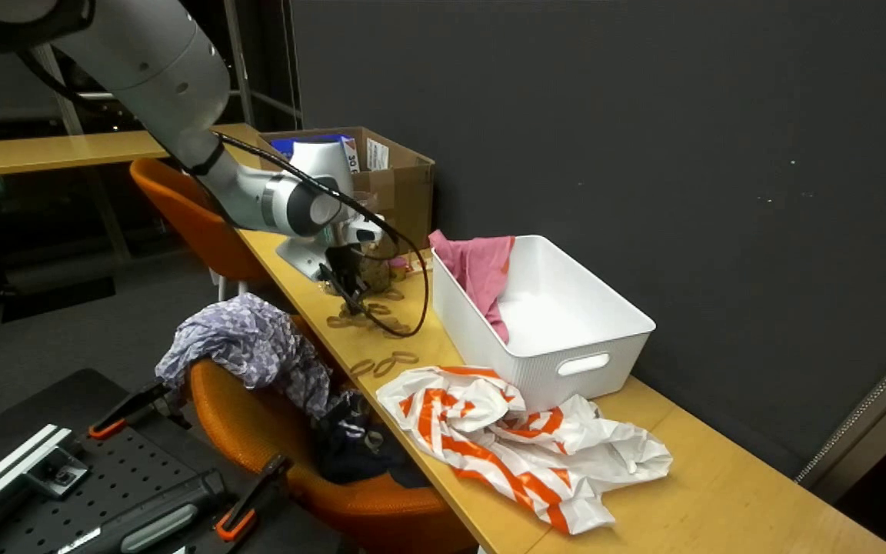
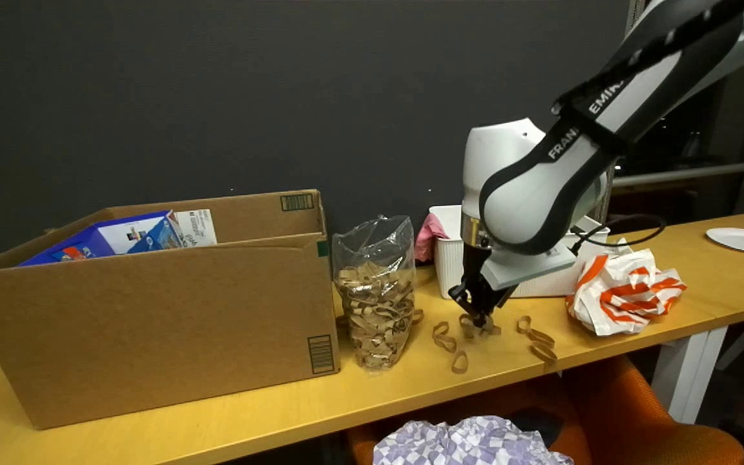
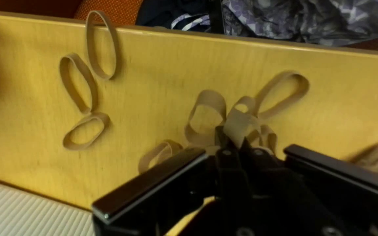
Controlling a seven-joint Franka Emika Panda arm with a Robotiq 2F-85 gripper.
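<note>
Low over the wooden table (image 3: 162, 78), my gripper (image 3: 233, 136) is shut on a tan rubber band (image 3: 238, 124), which sticks out from between the fingertips. Other loops crowd round the tips: a wide band (image 3: 208, 98) on the left and a long band (image 3: 284, 105) on the right in the wrist view. Some of this cluster is hidden behind the black fingers. Farther left lie three separate loops, among them an oval band (image 3: 84, 131). In an exterior view, a clear plastic bag (image 2: 378, 316) full of such bands stands beside the gripper.
A cardboard box (image 2: 172, 329) stands past the plastic bag. Near the wall is a white bin (image 1: 481, 350) with a pink cloth (image 1: 481, 265) over its rim. A crumpled white and orange bag (image 1: 520, 454) lies before it. Orange chairs (image 1: 243, 419) bear clothes along the table edge.
</note>
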